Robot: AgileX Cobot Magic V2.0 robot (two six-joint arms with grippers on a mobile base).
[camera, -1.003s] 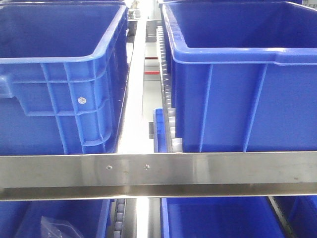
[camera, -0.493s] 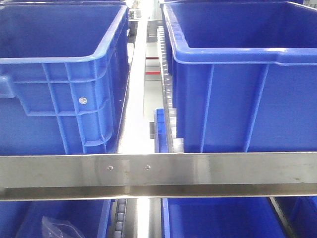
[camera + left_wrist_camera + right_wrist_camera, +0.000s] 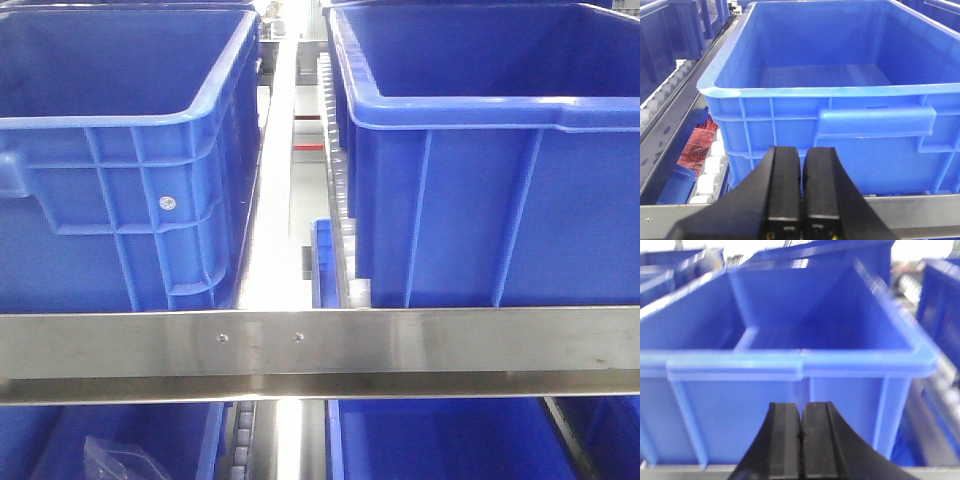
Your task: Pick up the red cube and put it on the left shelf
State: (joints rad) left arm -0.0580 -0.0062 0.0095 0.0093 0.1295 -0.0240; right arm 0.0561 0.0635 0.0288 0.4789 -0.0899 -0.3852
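Left gripper (image 3: 791, 187): black fingers pressed together, pinching nothing, low before a steel rail (image 3: 920, 212). Just beyond the tips, the front wall of a blue crate (image 3: 840, 127), hollow showing bare. Off to the left, a white roller track (image 3: 707, 172) and a dark red patch (image 3: 696, 147) below it; whether that is the red cube cannot be told.

Right gripper (image 3: 801, 440): fingers likewise closed on nothing. Straight ahead, a blurred blue divided bin (image 3: 790, 375).

Front view: two blue totes (image 3: 120, 190) above a steel shelf bar (image 3: 320, 350).

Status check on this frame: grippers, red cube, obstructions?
Left gripper shut, empty. Right gripper shut, empty. Red cube not in view. Blue bin directly ahead of left gripper.
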